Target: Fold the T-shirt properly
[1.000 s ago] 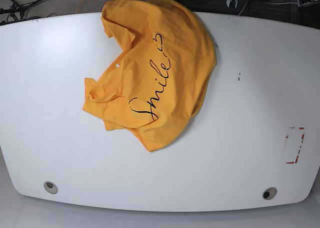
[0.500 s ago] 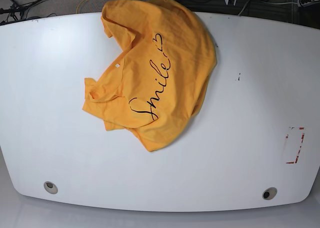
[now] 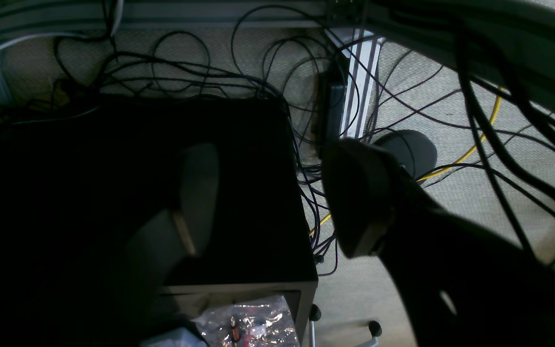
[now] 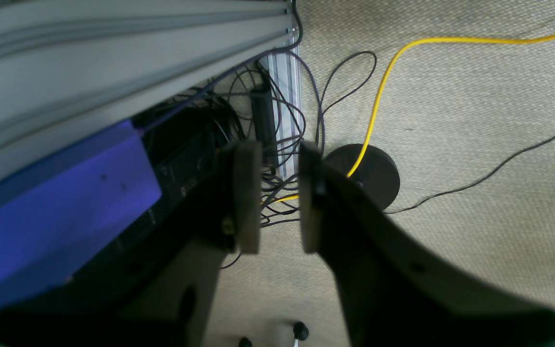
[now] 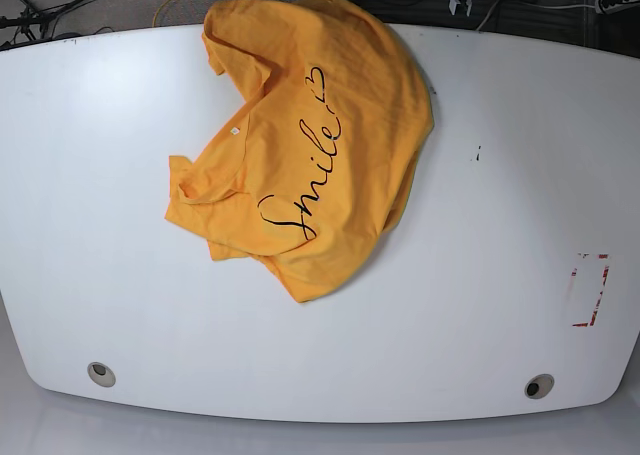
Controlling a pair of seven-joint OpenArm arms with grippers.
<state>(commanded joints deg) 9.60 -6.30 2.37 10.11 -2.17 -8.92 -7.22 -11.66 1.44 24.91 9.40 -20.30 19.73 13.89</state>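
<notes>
Folding hasn't begun: the T-shirt (image 5: 310, 145) lies crumpled on the table (image 5: 480, 275), my left gripper (image 3: 277, 202) and right gripper (image 4: 280, 197) hang spread and empty off-table, so I judge reaching in and spreading it flat comes next.

A white table (image 5: 480, 305) bears a red-marked patch (image 5: 589, 289); below, black cables (image 3: 239, 72) and a yellow cable (image 4: 378, 91) cross carpet (image 4: 475, 120).

The base view is bright and evenly lit from above; the white table (image 5: 480, 275) shows soft glare and bows at its edges from lens distortion. The left wrist view is dim, its half from 6 to 12 o'clock nearly black, with near parts blurred. The right wrist view is brighter, daylit on the carpet (image 4: 475, 120), soft toward 9 o'clock.
</notes>
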